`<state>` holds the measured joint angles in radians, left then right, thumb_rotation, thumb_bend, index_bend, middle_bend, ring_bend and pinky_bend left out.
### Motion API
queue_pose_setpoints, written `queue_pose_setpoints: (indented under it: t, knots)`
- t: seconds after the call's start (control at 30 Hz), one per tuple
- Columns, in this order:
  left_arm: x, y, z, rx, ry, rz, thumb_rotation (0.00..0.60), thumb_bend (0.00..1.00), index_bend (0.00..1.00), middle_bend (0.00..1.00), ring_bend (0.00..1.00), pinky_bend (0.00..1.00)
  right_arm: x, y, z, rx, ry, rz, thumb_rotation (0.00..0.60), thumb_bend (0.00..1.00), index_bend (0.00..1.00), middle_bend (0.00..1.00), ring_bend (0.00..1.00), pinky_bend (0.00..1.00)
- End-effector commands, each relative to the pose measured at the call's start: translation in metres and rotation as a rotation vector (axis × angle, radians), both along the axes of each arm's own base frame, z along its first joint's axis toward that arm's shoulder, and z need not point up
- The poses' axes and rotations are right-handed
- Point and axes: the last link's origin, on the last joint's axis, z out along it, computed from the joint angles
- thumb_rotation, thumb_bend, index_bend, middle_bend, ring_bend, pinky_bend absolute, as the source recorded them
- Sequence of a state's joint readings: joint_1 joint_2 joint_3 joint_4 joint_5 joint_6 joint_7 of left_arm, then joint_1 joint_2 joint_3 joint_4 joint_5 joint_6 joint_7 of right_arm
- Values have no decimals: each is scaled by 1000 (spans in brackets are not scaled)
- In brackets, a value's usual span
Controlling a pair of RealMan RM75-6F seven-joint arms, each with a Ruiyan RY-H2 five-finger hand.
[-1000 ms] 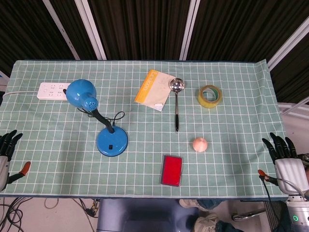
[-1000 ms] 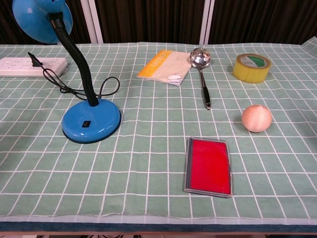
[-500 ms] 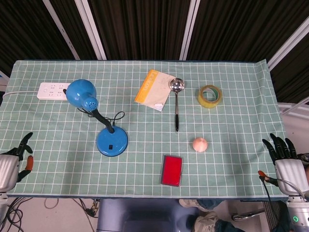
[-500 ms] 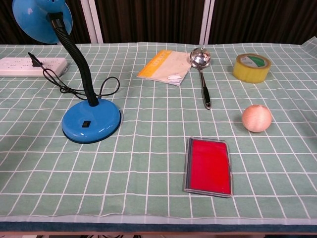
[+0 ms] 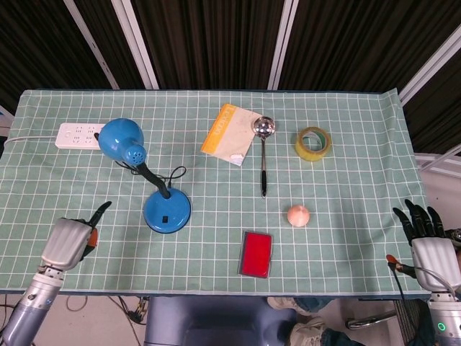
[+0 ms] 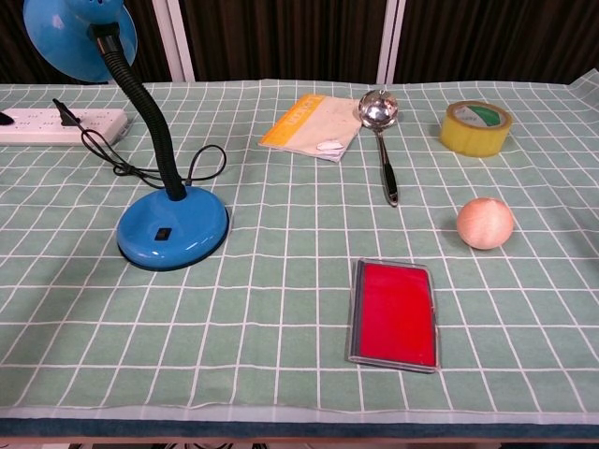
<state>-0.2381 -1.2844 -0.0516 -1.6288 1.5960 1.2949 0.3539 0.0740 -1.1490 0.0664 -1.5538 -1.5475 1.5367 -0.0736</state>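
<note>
Two hands: both empty, the right's fingers apart, the left's curled but for the index finger.
Left hand (image 5: 68,241): above the cloth's near-left part, nearest the blue lamp (image 5: 166,210).
Right hand (image 5: 430,249): past the table's right edge, well apart from the peach ball (image 5: 298,215).

You were working in what looked like a robot lab, set up as a staged test bench. The table (image 5: 360,144) wore a green checked cloth, and behind it hung dark curtain panels (image 5: 209,43) split by pale metal rails (image 5: 282,43). Loose cables (image 5: 14,313) trailed on the floor beneath the table's front edge. The spread on the cloth was an unrelated mix: a blue desk lamp (image 5: 144,176), power strip (image 5: 78,135), tape roll (image 5: 313,143), ladle (image 5: 263,151).
</note>
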Motion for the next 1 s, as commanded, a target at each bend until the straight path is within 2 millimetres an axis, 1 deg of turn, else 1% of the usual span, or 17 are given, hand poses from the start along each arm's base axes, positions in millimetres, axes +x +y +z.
queue_pose_setpoints:
  t: [0.03,0.23,0.4,0.67,1.0]
  knots:
    - [11,9,-20,-57,4,-4,600,814,140,793,784,910,-1,0,0,1,1,-3,600,168,125,37,57,0]
    - [20,11,-48,-139,-10,-31,600,813,164,792,784,911,-1,0,1,-1,5,-10,600,168,125,37,57,0]
    - [24,11,-65,-214,-24,-45,600,810,177,792,784,910,-2,0,1,-3,5,-13,600,168,125,37,57,0]
    - [25,14,-81,-241,-43,-32,600,807,191,793,784,910,-2,-1,2,-4,4,-18,600,168,126,37,57,0]
    - [24,21,-91,-238,-29,8,600,803,190,792,784,910,-2,-1,2,-2,5,-25,600,168,126,37,57,0]
